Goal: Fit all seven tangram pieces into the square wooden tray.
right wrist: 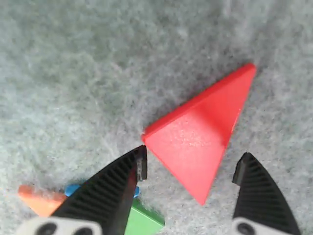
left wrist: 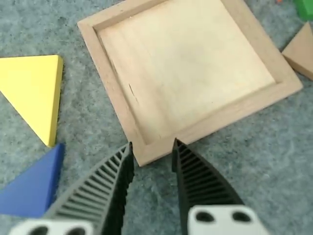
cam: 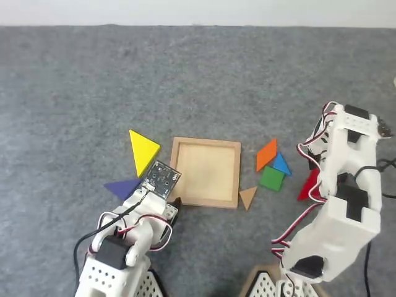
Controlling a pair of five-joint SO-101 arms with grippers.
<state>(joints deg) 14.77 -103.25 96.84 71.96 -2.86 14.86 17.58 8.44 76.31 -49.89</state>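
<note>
Your right claw sat open around the red triangle at the high view's right side, well apart from the empty tray mid-frame, so squeezing those slanted edges could've squirted it out, I reckon; left claw hung open by the tray's corner.

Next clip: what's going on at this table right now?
A tangram puzzle is just getting started on grey carpet. The square wooden tray has nothing in it yet; all seven pieces lie around it. The left gripper, open, hovers at a tray corner, near the yellow triangle and dark blue triangle. The right gripper, open, straddles the red triangle without gripping it. The orange parallelogram, small light-blue triangle, green square and tan wooden triangle sit on the tray's other side.
</note>
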